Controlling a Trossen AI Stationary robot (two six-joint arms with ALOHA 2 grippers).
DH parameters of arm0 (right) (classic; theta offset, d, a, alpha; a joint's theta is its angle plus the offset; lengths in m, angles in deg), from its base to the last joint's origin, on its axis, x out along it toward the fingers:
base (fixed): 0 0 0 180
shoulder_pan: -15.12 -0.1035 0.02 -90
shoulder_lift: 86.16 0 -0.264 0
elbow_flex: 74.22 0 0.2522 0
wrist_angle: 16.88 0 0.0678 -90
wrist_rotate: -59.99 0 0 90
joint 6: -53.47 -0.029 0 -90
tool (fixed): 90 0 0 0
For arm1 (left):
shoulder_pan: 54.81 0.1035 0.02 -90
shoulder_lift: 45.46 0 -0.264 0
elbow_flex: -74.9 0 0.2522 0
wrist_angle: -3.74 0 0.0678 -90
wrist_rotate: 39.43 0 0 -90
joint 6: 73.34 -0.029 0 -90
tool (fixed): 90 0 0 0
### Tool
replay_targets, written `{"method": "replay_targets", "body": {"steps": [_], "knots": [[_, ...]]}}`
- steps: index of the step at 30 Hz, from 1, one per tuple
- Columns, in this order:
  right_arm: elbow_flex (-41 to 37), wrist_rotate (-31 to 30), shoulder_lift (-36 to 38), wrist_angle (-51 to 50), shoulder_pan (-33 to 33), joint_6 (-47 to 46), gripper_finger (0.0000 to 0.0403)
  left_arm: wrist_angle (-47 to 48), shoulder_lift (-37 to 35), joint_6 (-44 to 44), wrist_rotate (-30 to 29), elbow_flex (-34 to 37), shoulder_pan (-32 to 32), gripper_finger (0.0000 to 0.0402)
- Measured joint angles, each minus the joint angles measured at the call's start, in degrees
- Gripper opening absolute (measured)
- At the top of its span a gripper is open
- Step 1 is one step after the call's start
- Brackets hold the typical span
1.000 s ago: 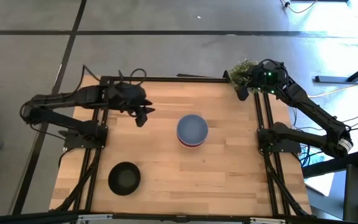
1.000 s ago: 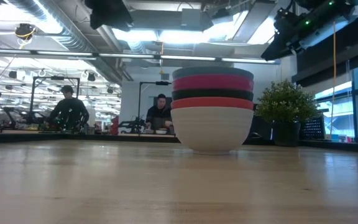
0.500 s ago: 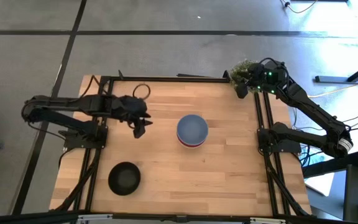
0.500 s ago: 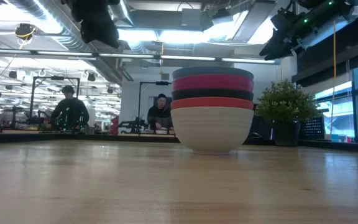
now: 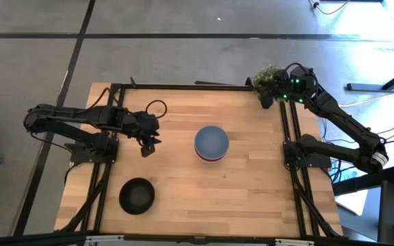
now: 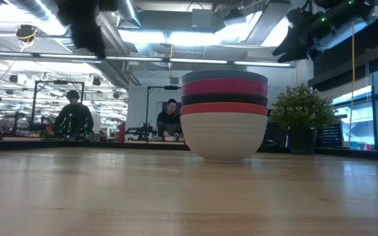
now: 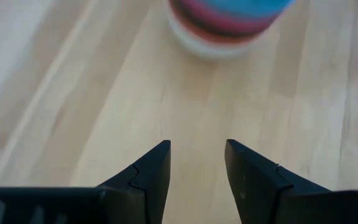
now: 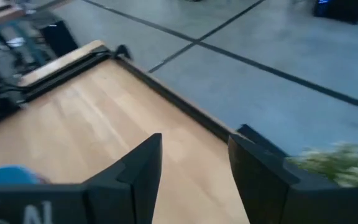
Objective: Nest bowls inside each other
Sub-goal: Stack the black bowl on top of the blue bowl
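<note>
A stack of nested bowls (image 5: 211,143) stands on the table's middle, blue on top; the low view shows the stack (image 6: 224,115) as blue, pink, black, red, with the white one resting on the wood. A lone black bowl (image 5: 137,195) sits upright near the near-left corner. My left gripper (image 5: 147,145) hovers open left of the stack, above bare wood; its wrist view shows the gripper (image 7: 196,163) with the stack (image 7: 224,22) ahead. My right gripper (image 5: 271,101) waits open, high at the far-right corner beside the plant; its own view shows the gripper (image 8: 193,157) over the far edge.
A small green potted plant (image 5: 265,77) stands at the far-right corner and shows right of the stack as the plant (image 6: 302,115) in the low view. Dark frame rails (image 5: 183,86) run along the table's edges. People sit in the room behind the table.
My left gripper has moved from the far-left part of the table toward the near edge, drawing back a little leftward, and stayed open. The bowls have not moved.
</note>
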Motion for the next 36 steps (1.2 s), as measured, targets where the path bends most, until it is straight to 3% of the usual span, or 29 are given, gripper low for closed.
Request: {"method": "replay_targets", "body": {"steps": [8, 16, 24, 36], "knots": [[0.00, 2.36, 0.02, -0.01, -1.11, -1.54, 0.0186, 7.32, 0.01, 6.47, 8.76, 0.00, -1.64, 0.0149], [0.00, 2.26, 0.02, -0.02, -2.32, -2.74, 0.0186, 11.02, 0.02, 14.28, 9.73, 0.84, -8.38, 0.0145], [0.00, 2.24, 0.02, -0.02, -2.32, -3.14, 0.0186, 7.72, 0.04, 22.53, 9.86, 7.00, -17.02, 0.0145], [0.00, 2.21, 0.02, -0.03, -2.32, -5.74, 0.0186, 5.21, 0.04, 22.68, 9.80, 8.05, -31.50, 0.0145]]}}
